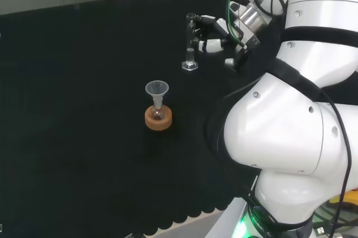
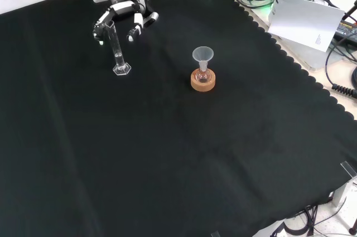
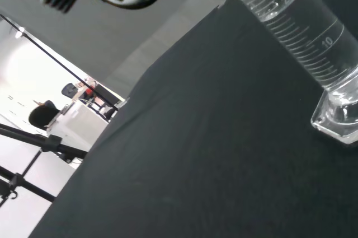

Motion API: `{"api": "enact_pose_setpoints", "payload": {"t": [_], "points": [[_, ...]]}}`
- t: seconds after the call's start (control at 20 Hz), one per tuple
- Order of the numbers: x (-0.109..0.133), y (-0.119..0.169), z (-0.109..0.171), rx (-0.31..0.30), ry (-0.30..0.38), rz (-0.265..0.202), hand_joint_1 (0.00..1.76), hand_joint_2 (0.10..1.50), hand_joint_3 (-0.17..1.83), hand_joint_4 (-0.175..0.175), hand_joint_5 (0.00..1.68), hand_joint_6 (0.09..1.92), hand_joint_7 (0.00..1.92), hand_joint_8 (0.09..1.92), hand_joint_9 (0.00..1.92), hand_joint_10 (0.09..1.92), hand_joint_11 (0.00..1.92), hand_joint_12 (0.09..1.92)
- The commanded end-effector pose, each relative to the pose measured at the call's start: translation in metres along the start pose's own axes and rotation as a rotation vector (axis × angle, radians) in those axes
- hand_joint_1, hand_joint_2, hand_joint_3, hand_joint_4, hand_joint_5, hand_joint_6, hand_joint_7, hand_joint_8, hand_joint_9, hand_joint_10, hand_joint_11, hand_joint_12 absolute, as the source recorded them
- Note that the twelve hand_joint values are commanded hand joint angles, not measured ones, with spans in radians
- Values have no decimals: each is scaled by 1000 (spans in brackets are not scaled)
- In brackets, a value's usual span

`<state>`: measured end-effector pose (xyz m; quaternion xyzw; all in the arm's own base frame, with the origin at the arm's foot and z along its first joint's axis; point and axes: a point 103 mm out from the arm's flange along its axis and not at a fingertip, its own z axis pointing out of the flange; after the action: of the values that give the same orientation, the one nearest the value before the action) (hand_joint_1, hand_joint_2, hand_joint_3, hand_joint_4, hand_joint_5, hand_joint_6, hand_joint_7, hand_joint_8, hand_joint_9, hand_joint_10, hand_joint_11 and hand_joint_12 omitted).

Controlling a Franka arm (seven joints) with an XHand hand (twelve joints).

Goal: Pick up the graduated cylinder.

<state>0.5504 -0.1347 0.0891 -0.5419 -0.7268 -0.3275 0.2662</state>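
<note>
Glass: graduated cylinder [image 2: 118, 52], upright near cloth's [image 2: 167, 153] far edge; judged light, slippery, fragile.
Hold: mid-tube advised.
Hand [image 2: 120, 8]: fingers spread around tube, unclosed.

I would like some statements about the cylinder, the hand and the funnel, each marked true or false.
1. The graduated cylinder stands upright on the black cloth. True.
2. The hand is beside the cylinder's upper part. True.
3. The funnel sits in the cylinder. False: it sits in a small flask on a cork ring.
4. The cylinder lies on its side. False: its base is flat on the cloth.
</note>
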Motion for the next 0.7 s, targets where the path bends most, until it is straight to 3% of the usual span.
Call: {"api": "enact_pose_setpoints", "payload": {"t": [0.05,0.7], "points": [[0,2,10,7,56,-17,933,627,629,-30,521,87,453,616,662,519,413,1291],[2,12,23,4,55,-22,953,625,641,-31,521,87,443,615,665,526,472,1261]]}}
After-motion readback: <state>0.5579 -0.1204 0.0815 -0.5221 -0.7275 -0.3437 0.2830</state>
